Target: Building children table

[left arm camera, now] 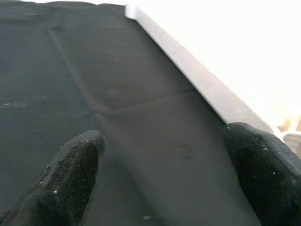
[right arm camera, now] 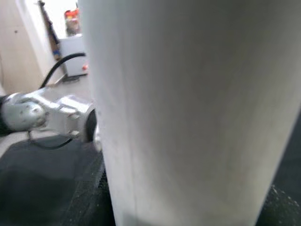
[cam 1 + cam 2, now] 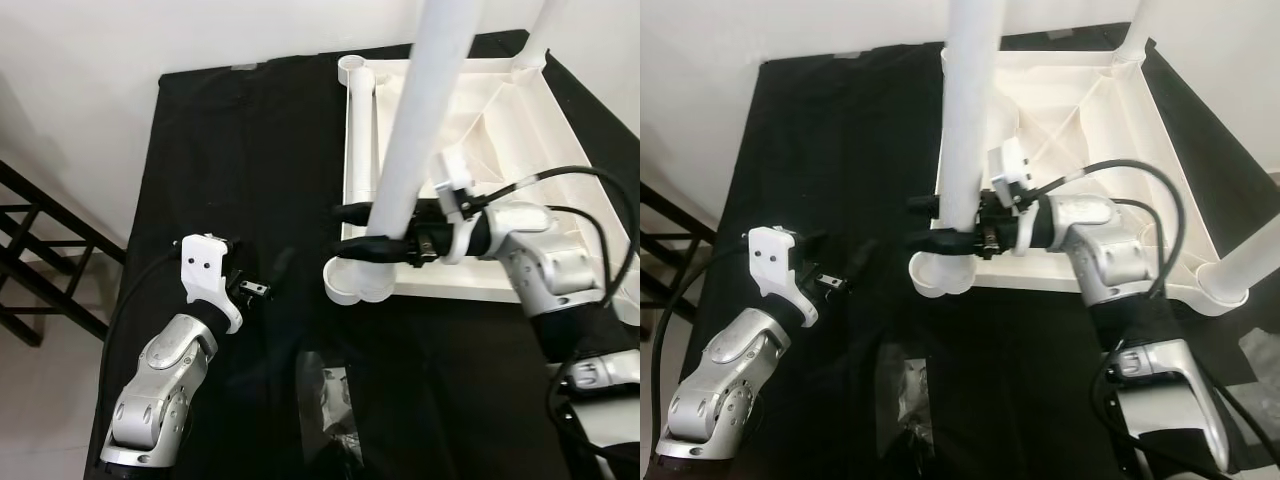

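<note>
Two silver arms reach over a black cloth spread on a table. On the left, the left end effector hovers low above the bare cloth, its fingers spread apart and grasping nothing. Just ahead of the robot lies a clear plastic bag of small dark parts. To the right, the white tabletop lies upside down on the cloth. A white table leg stands upright beside the tabletop's near-left corner socket. The right end effector is clenched around this leg just above its lower end.
</note>
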{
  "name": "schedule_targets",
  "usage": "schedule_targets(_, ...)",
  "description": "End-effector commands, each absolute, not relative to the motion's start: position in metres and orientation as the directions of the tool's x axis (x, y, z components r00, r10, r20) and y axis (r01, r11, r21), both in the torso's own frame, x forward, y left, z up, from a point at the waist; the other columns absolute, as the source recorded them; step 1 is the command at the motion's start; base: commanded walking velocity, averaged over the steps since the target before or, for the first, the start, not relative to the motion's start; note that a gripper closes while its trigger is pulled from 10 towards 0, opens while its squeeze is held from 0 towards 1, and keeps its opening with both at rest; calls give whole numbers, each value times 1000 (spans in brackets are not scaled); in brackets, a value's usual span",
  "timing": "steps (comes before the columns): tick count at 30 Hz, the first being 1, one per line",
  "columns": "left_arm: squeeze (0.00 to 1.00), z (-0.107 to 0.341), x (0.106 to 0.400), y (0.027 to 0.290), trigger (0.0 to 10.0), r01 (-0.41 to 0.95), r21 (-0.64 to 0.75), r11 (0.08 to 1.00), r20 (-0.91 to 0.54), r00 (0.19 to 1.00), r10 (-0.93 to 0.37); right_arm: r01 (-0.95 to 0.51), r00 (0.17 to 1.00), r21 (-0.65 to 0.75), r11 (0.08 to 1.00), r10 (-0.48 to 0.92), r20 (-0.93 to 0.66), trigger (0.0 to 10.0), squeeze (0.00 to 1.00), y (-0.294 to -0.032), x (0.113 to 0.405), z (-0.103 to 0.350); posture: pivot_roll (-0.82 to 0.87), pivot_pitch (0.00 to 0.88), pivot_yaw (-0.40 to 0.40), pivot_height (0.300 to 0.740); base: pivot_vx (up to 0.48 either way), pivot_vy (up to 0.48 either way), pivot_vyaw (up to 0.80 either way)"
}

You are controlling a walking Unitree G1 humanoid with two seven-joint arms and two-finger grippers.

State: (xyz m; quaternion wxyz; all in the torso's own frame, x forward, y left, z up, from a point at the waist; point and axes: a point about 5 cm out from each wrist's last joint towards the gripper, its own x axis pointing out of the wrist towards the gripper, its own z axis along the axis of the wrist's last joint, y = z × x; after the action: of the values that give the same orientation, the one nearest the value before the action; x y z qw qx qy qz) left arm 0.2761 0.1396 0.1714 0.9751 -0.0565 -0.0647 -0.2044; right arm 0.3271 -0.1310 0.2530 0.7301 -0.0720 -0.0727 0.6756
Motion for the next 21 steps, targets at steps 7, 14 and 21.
schedule_targets(7, 0, 173, 272, 139, 10000, 405, -71, 912, 152, 908, -391, -968, 83, -231, 96, 994, 65, 10000, 0, -112, 327, 258, 40, 253, -5, 740, 0, -446, 0)
schedule_targets(14, 0, 179, 281, 142, 10000, 355, -112, 928, 176, 926, -333, -953, 90, -276, 124, 987, 132, 10000, 0, -106, 326, 275, 38, 242, -1, 740, 0, -133, 0)
schedule_targets(21, 0, 180, 283, 144, 10000, 334, -95, 938, 174, 933, -315, -945, 103, -290, 155, 977, 187, 10000, 0, -104, 326, 287, 32, 234, 2, 740, 0, 0, 0)
